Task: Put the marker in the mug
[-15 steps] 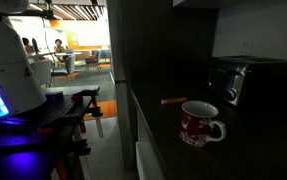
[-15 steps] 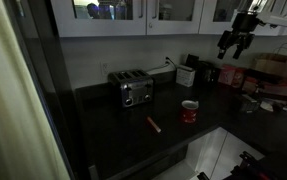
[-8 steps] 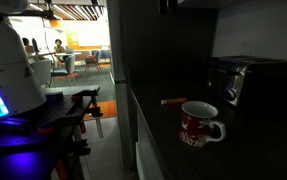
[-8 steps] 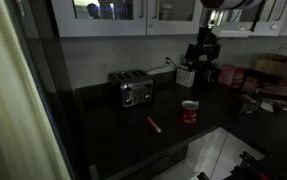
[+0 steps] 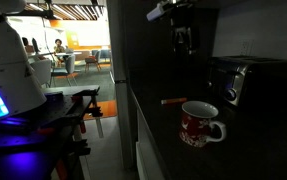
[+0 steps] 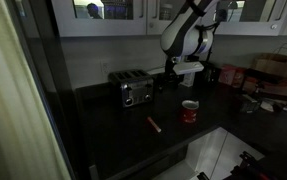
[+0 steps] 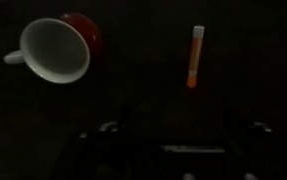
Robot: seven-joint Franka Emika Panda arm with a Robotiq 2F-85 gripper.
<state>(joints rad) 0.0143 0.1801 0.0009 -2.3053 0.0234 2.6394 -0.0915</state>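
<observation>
Tabletop (image 6: 108,135), dark and wide, carries a toaster (image 6: 135,90). High above it hangs the hand (image 5: 184,42), holding nothing and seemingly spread wide in the wrist view. Below stands the mug (image 6: 189,110), upright, and near it but apart lies the marker (image 6: 154,124), flat. Approach looks like the step: descend over the marker's middle, straddle the thin barrel crosswise, and close low.

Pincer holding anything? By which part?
Nothing. The pincer hangs empty in the air; the marker lies untouched on the counter, apart from the mug.
</observation>
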